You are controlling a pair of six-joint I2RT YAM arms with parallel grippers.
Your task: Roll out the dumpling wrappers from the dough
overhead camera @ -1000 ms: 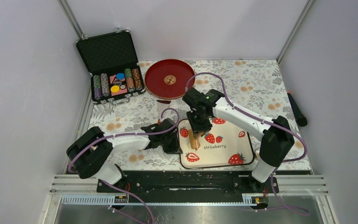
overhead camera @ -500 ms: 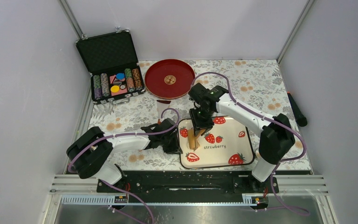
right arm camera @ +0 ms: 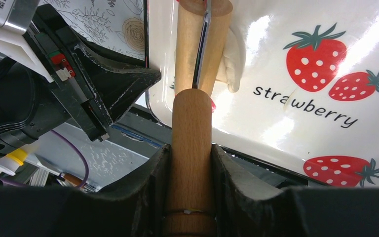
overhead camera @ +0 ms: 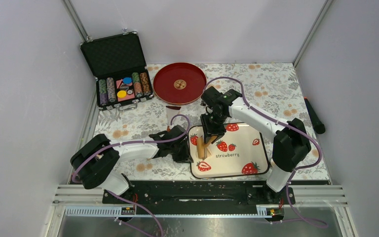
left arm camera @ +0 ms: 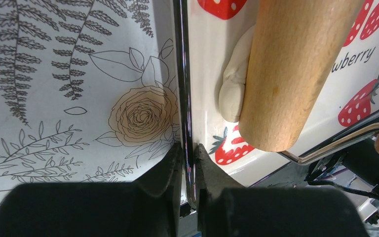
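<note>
The dough [left arm camera: 233, 79] is a small pale-cream lump on the strawberry tray [overhead camera: 246, 154], near its left rim; it also shows in the right wrist view [right arm camera: 233, 58]. A tan wooden roller [overhead camera: 204, 147] lies on the dough, hiding most of it. My right gripper [overhead camera: 212, 129] is shut on the roller's handle [right arm camera: 191, 129]. My left gripper [overhead camera: 184, 150] is shut on the tray's left rim [left arm camera: 189, 123], with one finger on each side of it. No dumpling wrappers are in view.
A red round plate [overhead camera: 179, 83] with a gold emblem stands at the back. An open black case [overhead camera: 117, 69] of poker chips is at the back left. A black stick-like object [overhead camera: 315, 117] lies at the right edge. The floral cloth [overhead camera: 271, 89] covers the table.
My right gripper has shifted slightly back and to the right, and the roller has moved a little over the dough. The left gripper has not moved.
</note>
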